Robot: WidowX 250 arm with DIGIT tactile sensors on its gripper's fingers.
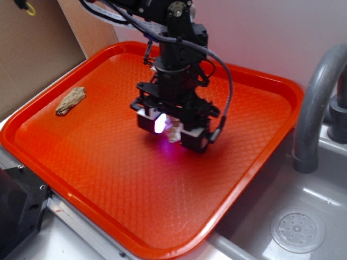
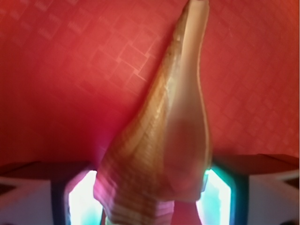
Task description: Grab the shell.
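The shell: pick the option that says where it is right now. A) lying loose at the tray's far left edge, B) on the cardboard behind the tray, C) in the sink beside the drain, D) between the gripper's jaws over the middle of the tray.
D: the wrist view shows the shell filling the gap between the two lit pads, and the exterior view shows the gripper over the middle of the orange tray.

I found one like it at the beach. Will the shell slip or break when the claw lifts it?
The shell looks hard, so it probably won't bend. Its tapering sides could let it slide between the claw's pads. The thin pointed tip might chip if squeezed hard or dropped on the tray.
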